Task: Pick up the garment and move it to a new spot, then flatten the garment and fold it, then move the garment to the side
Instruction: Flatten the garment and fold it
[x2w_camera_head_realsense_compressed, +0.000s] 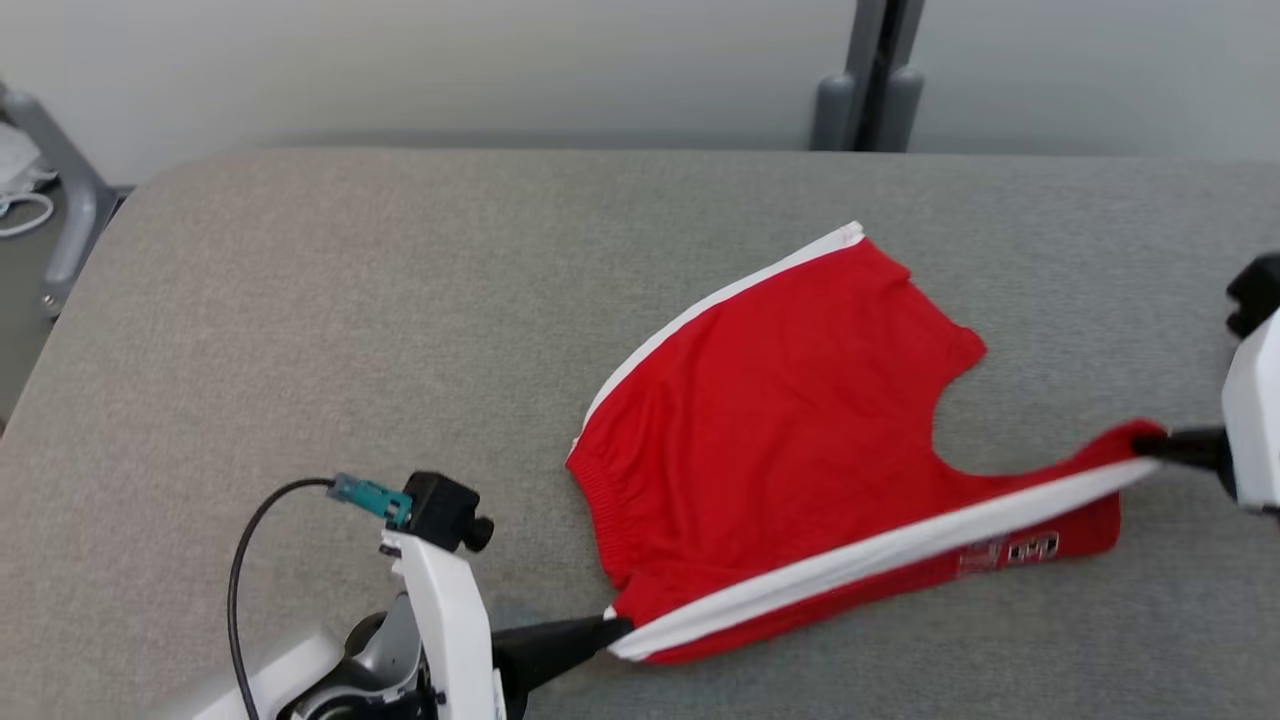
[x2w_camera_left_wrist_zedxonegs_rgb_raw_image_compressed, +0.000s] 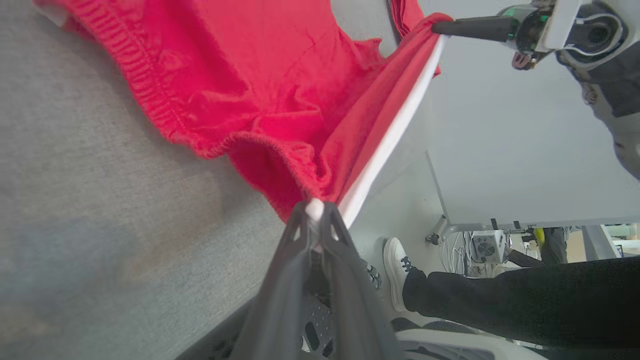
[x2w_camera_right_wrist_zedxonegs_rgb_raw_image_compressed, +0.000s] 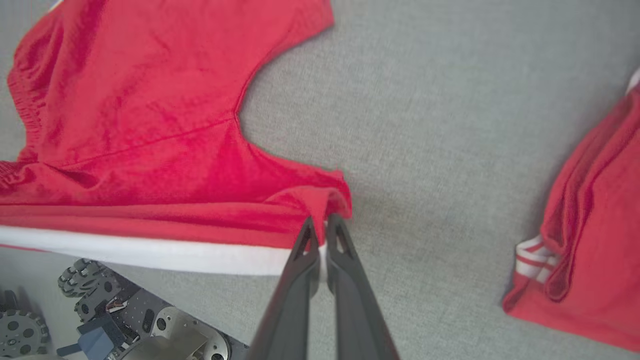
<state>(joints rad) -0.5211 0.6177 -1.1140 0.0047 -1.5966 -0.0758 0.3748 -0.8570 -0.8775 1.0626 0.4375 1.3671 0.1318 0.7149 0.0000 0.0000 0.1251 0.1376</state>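
Observation:
The garment (x2w_camera_head_realsense_compressed: 780, 420) is a pair of red shorts with white side stripes, lying on the grey table (x2w_camera_head_realsense_compressed: 400, 300) right of centre. Its near side is lifted and stretched taut between my two grippers. My left gripper (x2w_camera_head_realsense_compressed: 615, 632) is shut on the waistband corner by the white stripe, seen close in the left wrist view as gripper (x2w_camera_left_wrist_zedxonegs_rgb_raw_image_compressed: 315, 210) pinching the red fabric (x2w_camera_left_wrist_zedxonegs_rgb_raw_image_compressed: 260, 90). My right gripper (x2w_camera_head_realsense_compressed: 1150, 445) is shut on the leg hem corner at the far right; in the right wrist view the gripper (x2w_camera_right_wrist_zedxonegs_rgb_raw_image_compressed: 322, 227) clamps the garment (x2w_camera_right_wrist_zedxonegs_rgb_raw_image_compressed: 140, 125) at its hem.
A second red piece of clothing with white stripes (x2w_camera_right_wrist_zedxonegs_rgb_raw_image_compressed: 585, 240) lies on the table to the right in the right wrist view. A person's leg and white shoe (x2w_camera_left_wrist_zedxonegs_rgb_raw_image_compressed: 397, 270) stand beside the table's near edge. A grey post (x2w_camera_head_realsense_compressed: 870, 90) rises behind the table.

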